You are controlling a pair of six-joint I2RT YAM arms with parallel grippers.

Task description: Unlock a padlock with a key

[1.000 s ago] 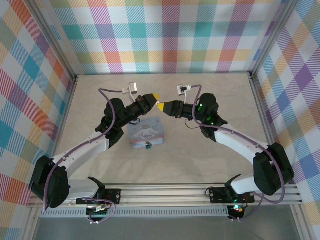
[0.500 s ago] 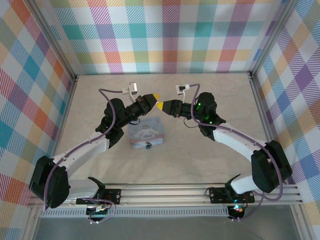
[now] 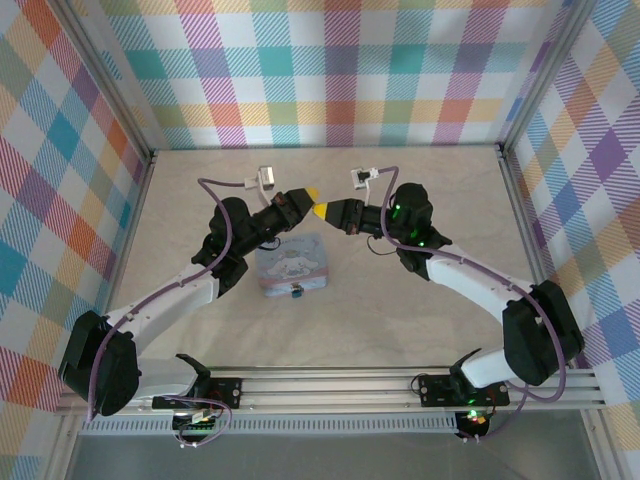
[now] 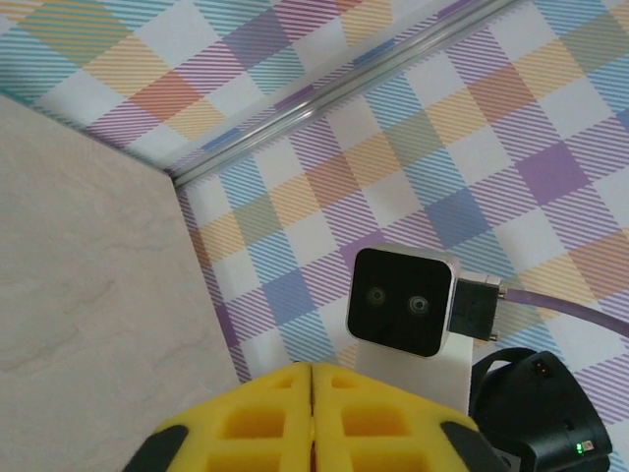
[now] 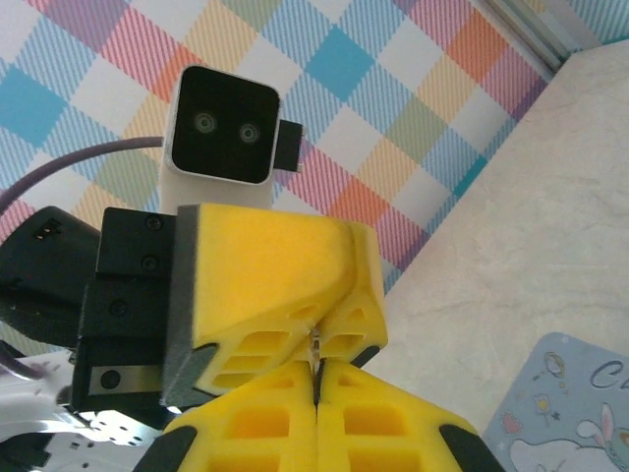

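From where I sit, the left tool hangs above the desk with its yellow fingers clenched flat against each other, and I see nothing between them in its own wrist view. Below and between the arms lies the pale blue tin. The padlock sits at the tin's near edge, touching it: a tiny dark-blue body, far smaller than the tin, its shackle too small for me to read.

The right tool meets the left one tip to tip, well above the tin, and its fingers are also pressed shut. In the right wrist view a thin pale sliver shows at the seam where the two tools touch. I take it for the key, but I cannot tell which tool grips it.

I judge this to be the key hand-over or regrip, with the lock untouched. Next I need one tool to hold the key firmly, shaft protruding, and the other to come down and steady the padlock.
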